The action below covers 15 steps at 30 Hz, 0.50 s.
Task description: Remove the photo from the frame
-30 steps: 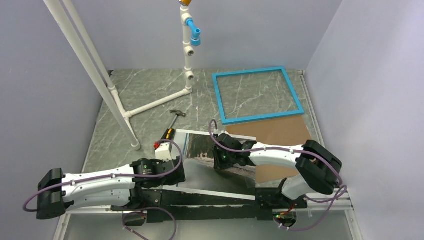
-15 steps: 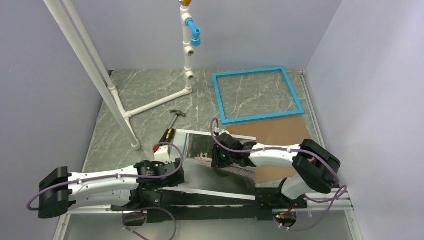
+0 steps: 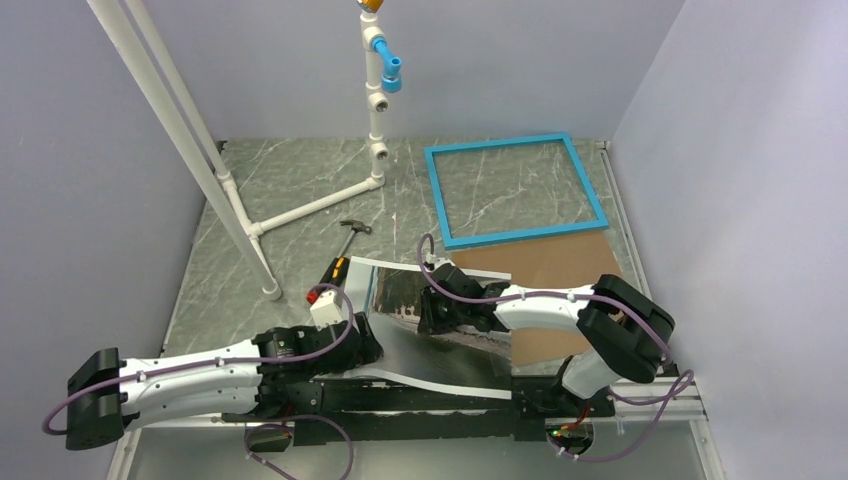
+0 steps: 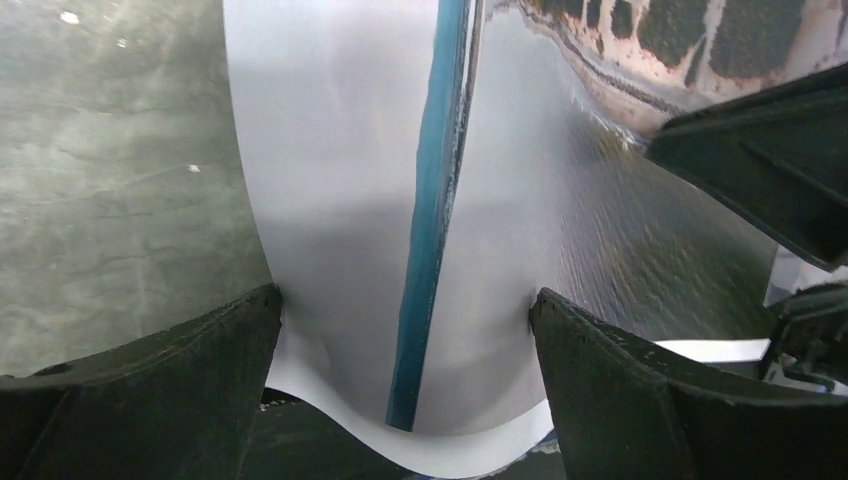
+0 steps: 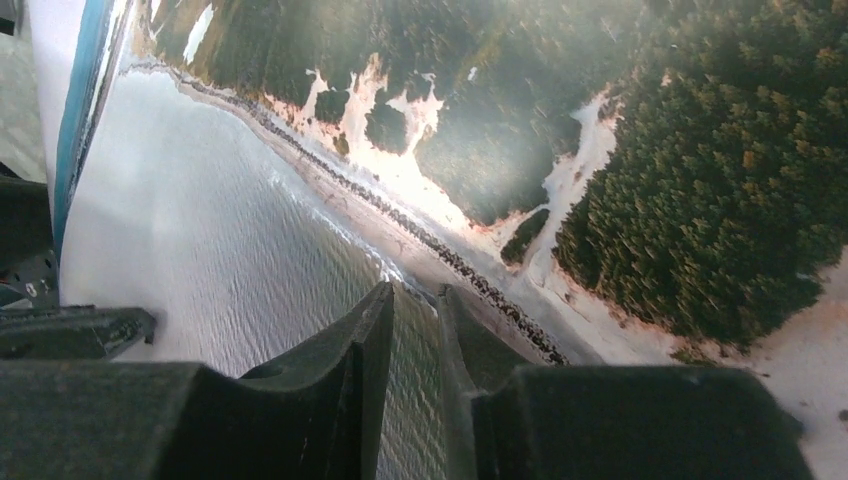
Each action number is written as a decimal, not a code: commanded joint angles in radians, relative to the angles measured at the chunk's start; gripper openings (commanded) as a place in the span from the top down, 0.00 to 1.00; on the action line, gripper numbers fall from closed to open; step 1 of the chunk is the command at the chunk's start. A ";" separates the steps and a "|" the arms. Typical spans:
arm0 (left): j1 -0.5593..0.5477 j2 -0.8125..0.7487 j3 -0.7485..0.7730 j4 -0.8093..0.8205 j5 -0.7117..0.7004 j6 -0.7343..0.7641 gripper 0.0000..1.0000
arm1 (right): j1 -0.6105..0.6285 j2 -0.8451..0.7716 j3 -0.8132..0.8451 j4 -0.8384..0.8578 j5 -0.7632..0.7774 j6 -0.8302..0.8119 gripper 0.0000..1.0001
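Right gripper [image 5: 415,292] had its fingers drawn nearly together, tips down on the glossy face of the photo [image 3: 420,350]; whether it pinched the sheet or only pressed on it could not be told. In the top view this sat at lower centre. The left gripper [image 4: 403,300], lower left of centre, stood wide open and held nothing, with the photo's near edge lying between its two fingers.

The photo lay already out of the frame [image 3: 497,145], which rested at upper right, well apart, with the bare table [image 3: 290,190] showing through it. The brown backing board [image 3: 570,265] lay just below the frame, its lower left corner under the photo's right edge.

The main risk looked to be a crease. The near white border was bowed into a wave, so a further push from the right fingers towards the left gripper would probably sharpen that bend. If the left jaws closed on the bowed edge, they could fold it flat. The slick surface could also let the right fingertips skid and scuff the print. Lying so close to the bottom edge, the sheet could slip down among the arm bases.
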 commanded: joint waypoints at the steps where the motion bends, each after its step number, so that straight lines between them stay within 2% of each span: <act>1: 0.002 -0.032 -0.022 0.029 0.088 -0.010 0.00 | 0.000 0.071 -0.027 -0.065 0.001 -0.018 0.74; 5: 0.001 -0.108 -0.025 0.045 0.070 -0.002 0.01 | 0.000 0.085 -0.024 -0.068 0.001 -0.022 0.75; 10: 0.004 -0.225 -0.104 0.167 0.048 -0.002 0.01 | 0.000 0.081 -0.021 -0.071 0.003 -0.028 0.75; 15: 0.011 -0.307 -0.147 0.190 0.010 -0.001 0.01 | 0.000 0.075 -0.018 -0.073 -0.002 -0.030 0.75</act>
